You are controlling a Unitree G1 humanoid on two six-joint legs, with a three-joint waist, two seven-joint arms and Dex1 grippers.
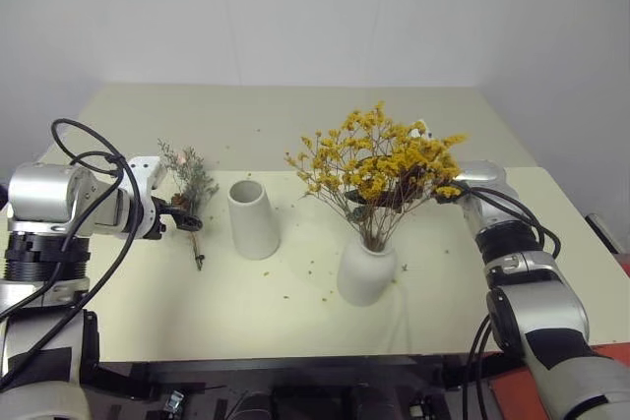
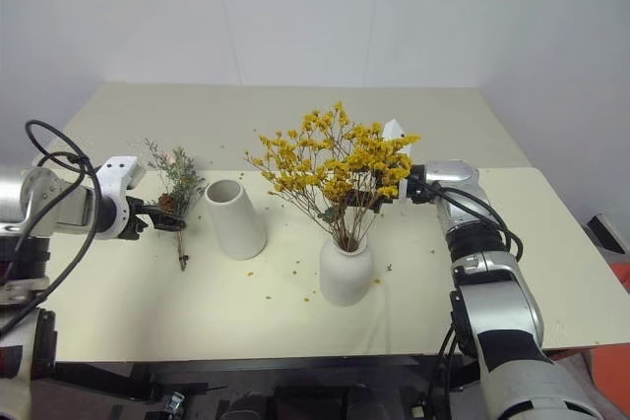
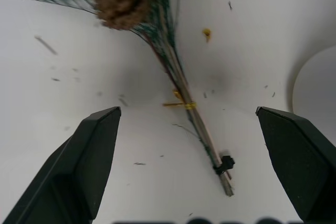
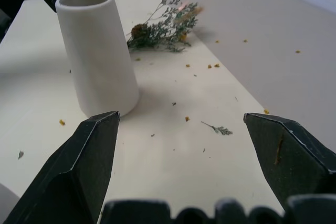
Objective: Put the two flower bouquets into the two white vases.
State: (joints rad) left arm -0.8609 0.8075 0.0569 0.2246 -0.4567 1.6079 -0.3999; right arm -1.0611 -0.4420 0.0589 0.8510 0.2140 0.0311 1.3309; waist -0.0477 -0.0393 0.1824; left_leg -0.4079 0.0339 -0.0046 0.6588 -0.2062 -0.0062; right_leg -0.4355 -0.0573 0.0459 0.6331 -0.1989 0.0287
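Observation:
The small grey-green sprig (image 1: 193, 189) lies flat on the table left of the tall cone vase (image 1: 253, 218), which is empty. My left gripper (image 1: 183, 220) points down over the sprig's stems (image 3: 185, 95), open, with one finger on each side and not touching them. The bushy yellow bouquet (image 1: 379, 164) stands in the squat round vase (image 1: 365, 273). My right gripper (image 2: 404, 189) is level behind the middle of the yellow blooms, open and empty. It faces the cone vase (image 4: 97, 51) and the sprig (image 4: 165, 24) behind it.
The cream table (image 1: 295, 312) carries scattered yellow and green crumbs around both vases. Its far half lies bare up to the white wall. The cone vase stands close to the right of the sprig's stems.

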